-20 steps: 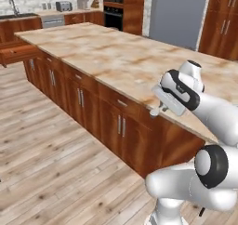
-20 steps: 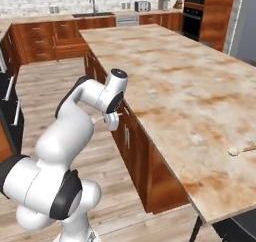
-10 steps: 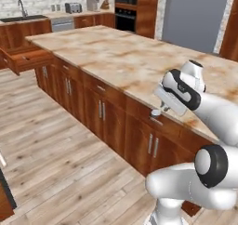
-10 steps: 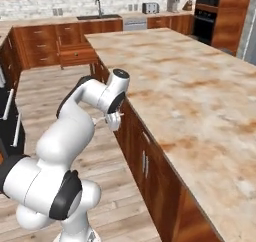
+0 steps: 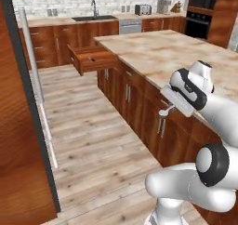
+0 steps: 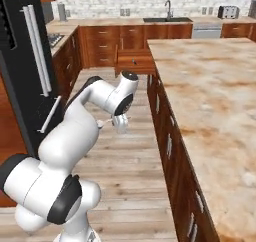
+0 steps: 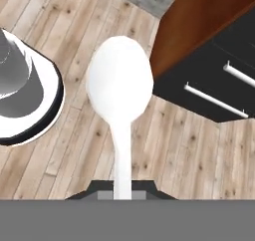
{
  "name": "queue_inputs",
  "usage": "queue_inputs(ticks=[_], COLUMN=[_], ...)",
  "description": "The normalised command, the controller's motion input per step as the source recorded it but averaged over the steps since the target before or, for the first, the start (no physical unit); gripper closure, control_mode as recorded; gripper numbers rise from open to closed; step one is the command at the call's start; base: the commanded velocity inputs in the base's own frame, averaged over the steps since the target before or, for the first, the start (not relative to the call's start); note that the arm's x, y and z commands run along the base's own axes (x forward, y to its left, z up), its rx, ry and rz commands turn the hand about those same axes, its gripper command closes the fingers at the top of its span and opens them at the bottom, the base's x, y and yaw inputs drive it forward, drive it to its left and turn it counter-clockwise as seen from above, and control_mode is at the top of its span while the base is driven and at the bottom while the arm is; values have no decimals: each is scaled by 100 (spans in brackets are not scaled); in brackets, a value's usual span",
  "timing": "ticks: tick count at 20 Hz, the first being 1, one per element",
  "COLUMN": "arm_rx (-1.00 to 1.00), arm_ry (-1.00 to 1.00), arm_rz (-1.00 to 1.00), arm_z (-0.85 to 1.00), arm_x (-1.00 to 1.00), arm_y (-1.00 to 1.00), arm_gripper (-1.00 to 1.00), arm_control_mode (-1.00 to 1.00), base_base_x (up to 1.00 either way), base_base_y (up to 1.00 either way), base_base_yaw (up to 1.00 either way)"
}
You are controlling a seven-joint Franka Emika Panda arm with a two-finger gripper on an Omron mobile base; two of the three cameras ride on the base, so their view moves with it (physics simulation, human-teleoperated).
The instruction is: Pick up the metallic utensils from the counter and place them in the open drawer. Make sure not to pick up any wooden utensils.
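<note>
Base advanced along counter (image 5: pixel 167 52); drawer (image 5: pixel 95 61) now nearer, ahead-left of gripper (image 7: pixel 122 187), clamped on spoon (image 7: pixel 119 90), handle along fingers.

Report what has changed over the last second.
The base has driven and turned along the counter, so both base views shifted as a whole: the open drawer and the sink wall now sit closer and more central. That is camera motion, not the things moving. Unchanged: the arm keeps the same folded pose beside the counter edge, and the end effector stays shut on the spoon.
</note>
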Motion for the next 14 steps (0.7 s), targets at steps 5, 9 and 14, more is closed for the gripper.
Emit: queue_inputs(ticks=[5,9,14], arm_rx=[0,0,0], arm_ry=[0,0,0], arm_rz=[0,0,0], arm_z=[0,0,0], arm_x=[0,0,0], arm_y=[0,0,0], arm_gripper=[100,100,100], arm_control_mode=[100,100,100], base_base_x=[100,100,100], base_base_y=[-4,-30,-49], base_base_yaw=[49,14,0])
